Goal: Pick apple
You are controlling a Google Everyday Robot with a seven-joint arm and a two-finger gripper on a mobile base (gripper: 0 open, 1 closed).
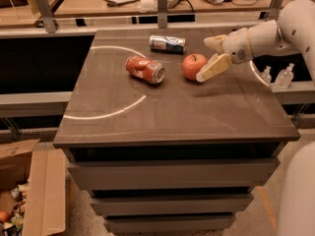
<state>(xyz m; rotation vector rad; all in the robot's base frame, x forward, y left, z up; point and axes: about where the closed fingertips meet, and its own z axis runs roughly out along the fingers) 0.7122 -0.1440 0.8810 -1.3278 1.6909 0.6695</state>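
Note:
The apple (pixel 194 66), round and orange-red with a stem dimple, sits on the dark table top (pixel 197 112) right of centre, toward the back. My gripper (pixel 210 56) is just right of the apple at its height, on the white arm that reaches in from the right. Its fingers are open: one finger (pixel 214 68) lies close against the apple's right front side, the other (pixel 213 43) is behind and to the right. The gripper holds nothing.
A crushed orange-red soda can (pixel 145 69) lies left of the apple. A silver-blue can (pixel 167 44) lies behind them. Two small clear bottles (pixel 276 75) stand past the table's right edge. A cardboard box (pixel 29 191) sits on the floor at lower left.

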